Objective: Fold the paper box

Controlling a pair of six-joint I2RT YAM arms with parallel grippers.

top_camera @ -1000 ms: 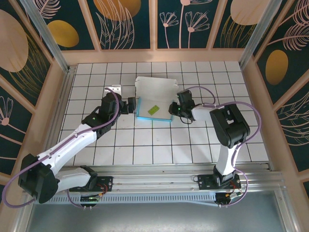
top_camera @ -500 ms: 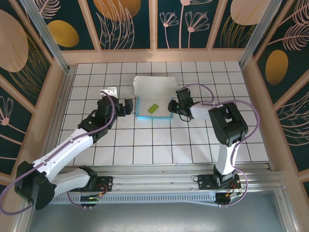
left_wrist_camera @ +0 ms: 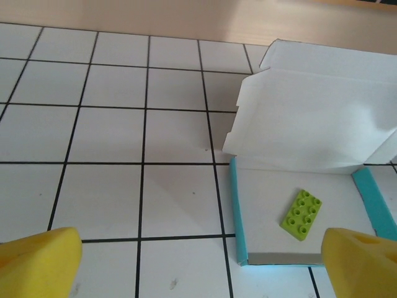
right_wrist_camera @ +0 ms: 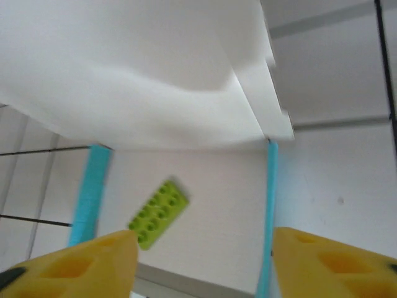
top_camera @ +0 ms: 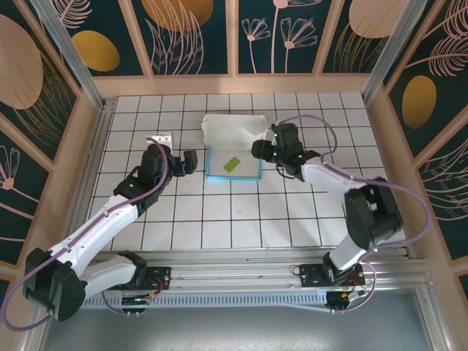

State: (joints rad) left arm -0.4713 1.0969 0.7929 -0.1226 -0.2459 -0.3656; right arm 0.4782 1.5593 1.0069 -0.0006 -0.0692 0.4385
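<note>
The paper box [top_camera: 232, 130] lies open on the tiled table [top_camera: 219, 219] between the two pincers. Its tray rests flat on the tiles, white inside with low teal walls along its sides. Its white lid stands up from the far edge, with flaps jutting at the ends. A small yellow-green brick [top_camera: 232, 165] lies aslant on the tray's floor.

The left pincer [top_camera: 191, 162] points at the box from the left side, and the tray's nearest wall lies just ahead of it. In its wrist camera the jaws stand spread very wide, one yellow fingertip [left_wrist_camera: 38, 264] low at each edge of the view, with bare tile between them and nothing in their hold. The box sits ahead of this pincer and off toward its right finger, and the brick lies just beyond that finger.

The right pincer [top_camera: 260, 150] is at the opposite side of the box, close by the lid's end. Its yellow fingers [right_wrist_camera: 80, 264] are parted well and grip nothing. In its wrist camera the tray floor and the brick lie ahead between the fingers, a teal wall runs forward beside each finger, and the white lid spreads across above them. Whether either finger touches the card cannot be told
</note>
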